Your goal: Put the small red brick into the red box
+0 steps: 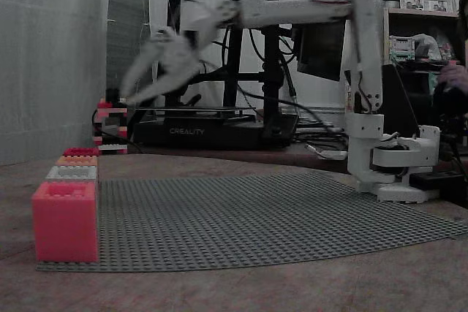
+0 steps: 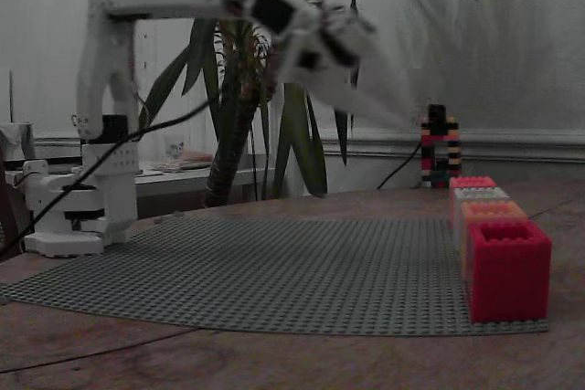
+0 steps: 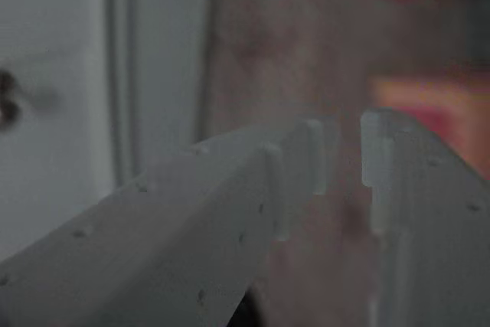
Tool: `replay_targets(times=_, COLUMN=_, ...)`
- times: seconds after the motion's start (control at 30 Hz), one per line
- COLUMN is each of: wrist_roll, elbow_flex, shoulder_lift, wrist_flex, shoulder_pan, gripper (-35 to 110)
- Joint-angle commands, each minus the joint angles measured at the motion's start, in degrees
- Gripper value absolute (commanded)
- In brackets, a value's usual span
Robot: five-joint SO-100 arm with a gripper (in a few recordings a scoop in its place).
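- You are looking at a grey studded baseplate (image 1: 263, 217) that is covering most of the wooden table in both fixed views; its near edge is blending into the dim light.
- Your white arm (image 1: 292, 11) is reaching out high above the plate, and its far end is smearing into motion blur in both fixed views.
- Four boxes are standing in one row along the plate's edge, with gaps between them.
- The red box (image 2: 509, 268) is sitting at the end of that row. In one fixed view it is standing nearest the camera, and its open top is showing only a dark hollow, so you cannot tell what is inside. In the other fixed view it (image 1: 80, 152) is sitting farthest away, with only its studded rim peeking over the others.
- The orange box (image 2: 494, 212) and the grey box (image 2: 480, 195) are following it, each half hidden by its neighbour.
- The pink-coral box (image 1: 64, 221) is closing the row at the other end, its inside also out of sight.
- The claw (image 1: 131, 91) is hanging in the air, well above the plate, with its tips pointing down toward the row of boxes.
- In the wrist view the claw (image 3: 344, 151) is showing its tips close together with a slim gap. Everything there is blurring, but you can tell that it is not gripping the small red brick or anything else.
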Motion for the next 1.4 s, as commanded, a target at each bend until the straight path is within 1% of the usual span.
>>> replay_targets(times=0.0, wrist_roll=-0.8, elbow_flex=20.0, shoulder_lift=20.3, wrist_flex=1.4, shoulder_pan=-3.0, gripper=0)
replay_targets(times=0.2, wrist_roll=2.3, elbow_flex=40.6, shoulder_lift=38.1, wrist_flex=5.7, shoulder_pan=-7.6, gripper=0)
replay_targets(times=0.4, wrist_roll=5.4, elbow_flex=52.6, shoulder_lift=54.7, wrist_flex=14.4, shoulder_pan=-9.8, gripper=0)
replay_targets(times=0.57, wrist_roll=6.2, elbow_flex=56.0, shoulder_lift=66.2, wrist_flex=24.4, shoulder_pan=-10.4, gripper=0)
replay_targets(times=0.87, wrist_roll=7.6, elbow_flex=61.7, shoulder_lift=79.5, wrist_flex=35.5, shoulder_pan=-12.3, gripper=0)
replay_targets(times=1.2, wrist_roll=9.3, elbow_flex=63.3, shoulder_lift=87.2, wrist_flex=39.6, shoulder_pan=-12.6, gripper=0)
replay_targets(times=1.37, wrist_roll=10.1, elbow_flex=63.5, shoulder_lift=88.2, wrist_flex=39.8, shoulder_pan=-12.6, gripper=0)
